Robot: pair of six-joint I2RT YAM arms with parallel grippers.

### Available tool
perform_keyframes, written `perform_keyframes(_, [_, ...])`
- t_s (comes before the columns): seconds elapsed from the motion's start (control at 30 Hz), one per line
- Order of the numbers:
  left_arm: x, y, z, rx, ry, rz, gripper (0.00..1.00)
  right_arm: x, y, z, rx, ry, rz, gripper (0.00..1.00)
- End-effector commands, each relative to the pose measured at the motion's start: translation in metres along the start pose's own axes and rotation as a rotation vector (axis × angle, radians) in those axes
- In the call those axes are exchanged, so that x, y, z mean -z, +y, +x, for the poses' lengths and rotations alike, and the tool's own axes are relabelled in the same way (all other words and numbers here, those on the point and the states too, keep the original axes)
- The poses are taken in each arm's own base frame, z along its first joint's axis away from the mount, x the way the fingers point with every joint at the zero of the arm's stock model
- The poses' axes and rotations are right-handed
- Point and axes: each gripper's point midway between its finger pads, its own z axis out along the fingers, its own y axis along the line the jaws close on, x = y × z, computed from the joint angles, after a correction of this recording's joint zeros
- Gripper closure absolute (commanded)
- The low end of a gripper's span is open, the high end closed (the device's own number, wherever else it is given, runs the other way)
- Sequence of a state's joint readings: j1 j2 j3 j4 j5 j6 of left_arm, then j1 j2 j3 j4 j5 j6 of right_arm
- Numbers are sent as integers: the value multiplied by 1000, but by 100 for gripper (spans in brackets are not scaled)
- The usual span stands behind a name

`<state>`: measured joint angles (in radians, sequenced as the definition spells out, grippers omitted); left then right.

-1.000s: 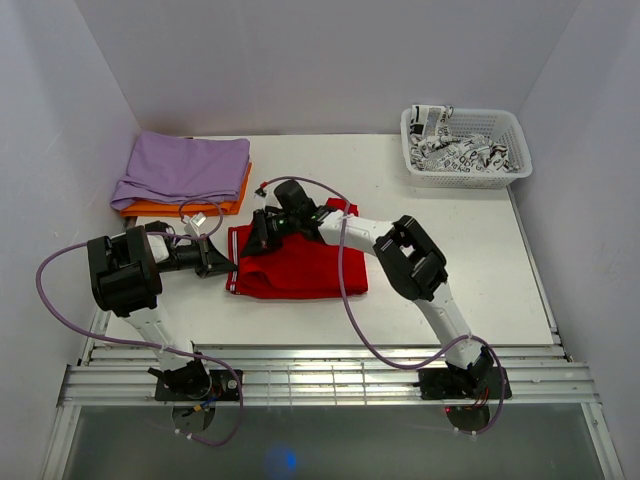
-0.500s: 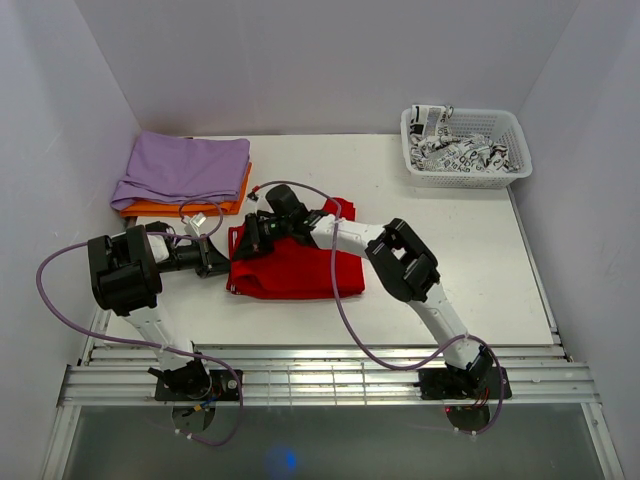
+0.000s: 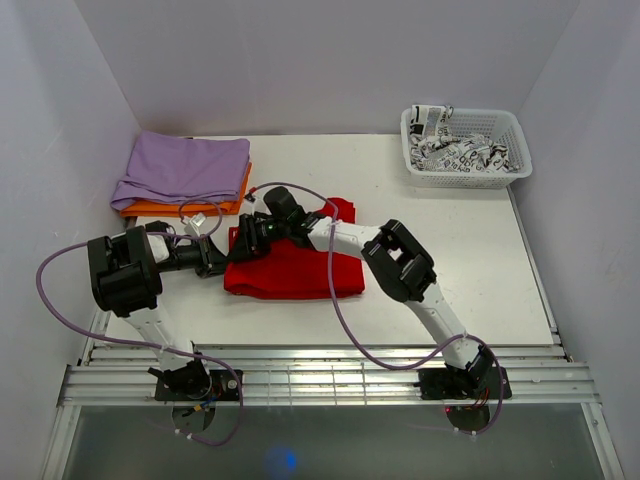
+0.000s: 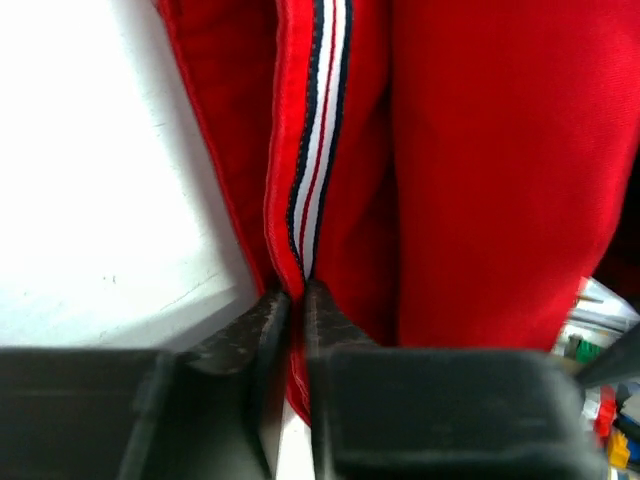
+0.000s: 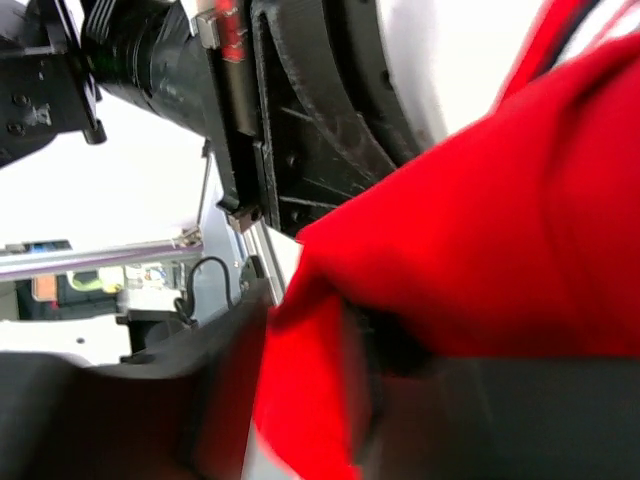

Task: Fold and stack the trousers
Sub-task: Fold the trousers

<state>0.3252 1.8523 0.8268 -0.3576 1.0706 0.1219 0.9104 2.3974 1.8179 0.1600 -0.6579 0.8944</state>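
The red trousers [image 3: 295, 270] lie folded into a rectangle on the white table, left of centre. My left gripper [image 3: 218, 262] is at their left edge. In the left wrist view its fingers [image 4: 297, 300] pinch the striped hem of the trousers [image 4: 480, 150], with only a thin gap between them. My right gripper [image 3: 243, 243] hovers low over the upper-left corner of the fold, close to the left gripper. In the right wrist view its fingers [image 5: 300, 370] stand apart, with a blurred fold of the trousers [image 5: 520, 200] loose between them.
A lilac cloth [image 3: 185, 165] lies on an orange cloth [image 3: 195, 208] at the back left. A white basket [image 3: 465, 181] holding black-and-white patterned cloth [image 3: 455, 150] stands at the back right. Walls enclose the table on three sides.
My right gripper has moved left and down with the red cloth, toward the left gripper. Its fingers have parted, and the fold's left edge has shifted slightly left.
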Motion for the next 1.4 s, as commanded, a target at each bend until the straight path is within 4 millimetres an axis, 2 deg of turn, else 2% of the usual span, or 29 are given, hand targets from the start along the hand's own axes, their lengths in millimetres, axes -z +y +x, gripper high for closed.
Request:
perform_keyframes(0.0, [10,8,-11,-34,-30,-125,74,2,50,-9,114,-34,-114,57])
perform_keyframes(0.03, [14,6,-16,-39,-45,-137,63,3,53,-9,123,-33,-120,46])
perform_keyframes(0.07, [22,2,-29,-61,-77,-156,56,8,61,-13,142,-42,-131,44])
perform_keyframes(0.13, [31,3,-39,-63,-102,-207,48,15,69,-18,164,-52,-142,42])
perform_keyframes(0.17, [36,4,-45,-67,-115,-228,46,22,80,-23,187,-67,-151,39])
perform_keyframes(0.23, [48,3,-57,-78,-141,-275,42,31,83,-25,196,-68,-143,34])
perform_keyframes(0.27, [52,2,-60,-79,-147,-291,41,44,92,-33,223,-86,-150,31])
perform_keyframes(0.33, [66,2,-70,-89,-180,-346,39,57,94,-34,246,-79,-143,23])
perform_keyframes(0.43, [88,-12,-86,-132,-248,-366,33,90,97,-49,332,-96,-143,13])
perform_keyframes(0.47, [96,-18,-92,-162,-272,-347,33,109,101,-63,368,-124,-144,13])
perform_keyframes(0.5, [99,-30,-92,-188,-273,-312,34,120,97,-69,430,-132,-135,13])
perform_keyframes(0.53, [104,-54,-99,-260,-293,-255,35,138,86,-74,421,-115,-113,13])
perform_keyframes(0.57, [105,-68,-99,-306,-293,-209,37,153,86,-75,441,-105,-107,13])
perform_keyframes(0.6, [106,-80,-94,-357,-277,-174,37,165,83,-78,462,-97,-99,13])
perform_keyframes(0.63, [111,-97,-95,-411,-288,-149,37,186,62,-75,485,-64,-59,13])
perform_keyframes(0.67, [106,-114,-89,-447,-274,-84,37,199,60,-73,512,-54,-48,13])
perform_keyframes(0.73, [98,-126,-76,-487,-230,-50,36,226,36,-71,608,-34,9,13])
perform_keyframes(0.77, [86,-134,-68,-497,-191,-15,35,235,21,-56,575,21,39,14])
perform_keyframes(0.8, [79,-137,-63,-493,-171,5,33,245,6,-54,635,37,63,19])
perform_keyframes(0.87, [58,-143,-49,-467,-111,67,32,252,-9,-35,603,101,71,26])
perform_keyframes(0.9, [51,-141,-53,-482,-120,68,32,253,-16,-31,611,114,78,31])
perform_keyframes(0.93, [45,-141,-53,-414,-117,75,33,253,-29,-21,585,133,79,36])
perform_keyframes(0.97, [39,-140,-52,-390,-116,85,34,251,-36,-16,585,147,77,38])
perform_keyframes(1.03, [25,-120,-61,-346,-142,62,37,247,-52,-10,568,157,90,41])
perform_keyframes(1.07, [20,-115,-65,-271,-152,58,39,243,-62,-10,550,158,94,41])
perform_keyframes(1.13, [8,-88,-78,-230,-189,8,40,237,-83,-19,531,126,127,41])
perform_keyframes(1.2, [-1,-71,-88,-176,-216,-12,37,235,-106,-16,459,113,154,39])
perform_keyframes(1.23, [-10,-51,-90,-119,-208,-48,37,236,-122,-19,437,93,155,37])
perform_keyframes(1.37, [-20,-20,-106,-50,-232,-84,32,240,-159,2,327,116,192,34])
